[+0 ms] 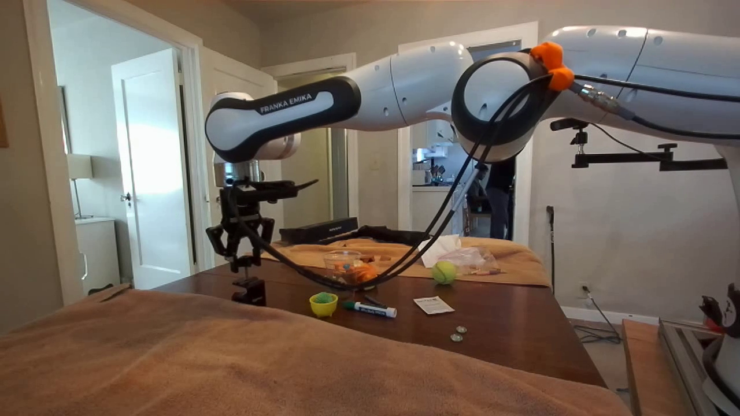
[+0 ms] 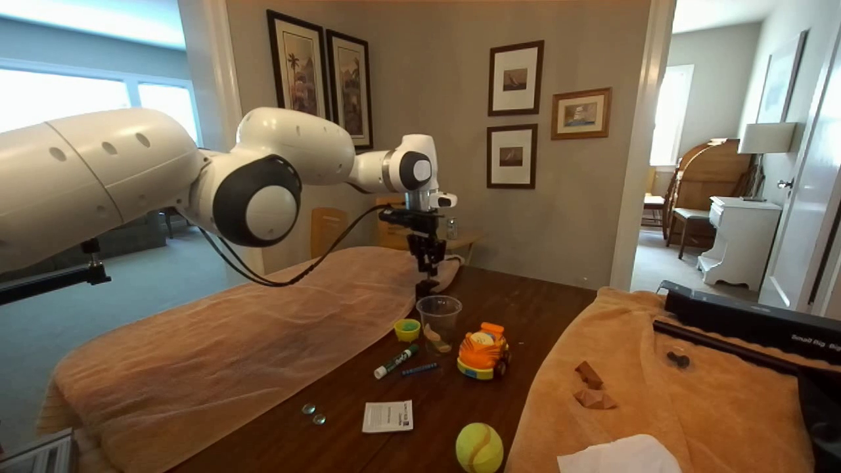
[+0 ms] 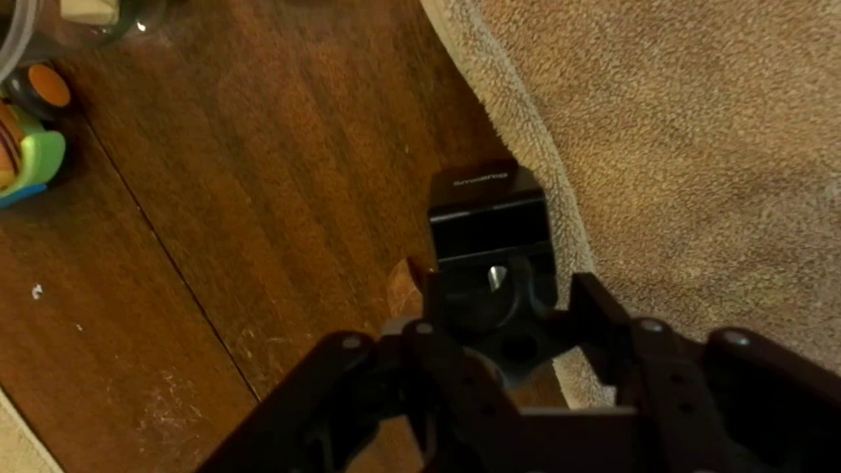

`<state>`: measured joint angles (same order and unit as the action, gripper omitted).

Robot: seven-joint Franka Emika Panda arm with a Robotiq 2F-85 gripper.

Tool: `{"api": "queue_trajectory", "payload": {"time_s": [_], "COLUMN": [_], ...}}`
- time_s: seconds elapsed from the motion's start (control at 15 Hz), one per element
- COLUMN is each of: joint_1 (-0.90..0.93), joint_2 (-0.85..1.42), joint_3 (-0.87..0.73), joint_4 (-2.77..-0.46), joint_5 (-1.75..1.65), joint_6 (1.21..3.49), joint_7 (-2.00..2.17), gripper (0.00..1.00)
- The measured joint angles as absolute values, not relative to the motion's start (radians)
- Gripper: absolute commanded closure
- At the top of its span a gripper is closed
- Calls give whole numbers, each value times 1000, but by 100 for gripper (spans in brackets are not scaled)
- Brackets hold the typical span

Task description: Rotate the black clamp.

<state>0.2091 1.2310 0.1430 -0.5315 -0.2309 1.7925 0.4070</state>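
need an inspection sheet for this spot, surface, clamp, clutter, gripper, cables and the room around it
Surface: brown wooden table, towels on two sides; pale specks on the wood.
Job's thing: black clamp stands on the wood, right by a towel's edge.
Clutter: yellow cup with something green inside, marker, plastic cup, toy car, white packet, tennis ball, among others.
Gripper: gripper has its fingers either side of the clamp's top; whether they grip is unclear.
Cables: black cables loop below the arm.
Surroundings: door open; apparently a person, partly hidden, in the background; framed pictures hang.
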Motion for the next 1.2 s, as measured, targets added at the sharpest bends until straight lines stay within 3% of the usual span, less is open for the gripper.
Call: {"api": "queue_trajectory", "payload": {"time_s": [0.6,0.67,0.93,1.0,1.2], "joint_1": [211,211,208,208,208], "joint_2": [1232,1232,1232,1232,1232], "joint_3": [146,146,175,176,175], "joint_4": [-531,-531,-532,-532,-532], "joint_5": [-225,-225,-225,-225,-226], "joint_6": [1797,1797,1791,1791,1793], "joint_7": [691,693,632,630,632], "gripper": [76,51,51,76,76]}}
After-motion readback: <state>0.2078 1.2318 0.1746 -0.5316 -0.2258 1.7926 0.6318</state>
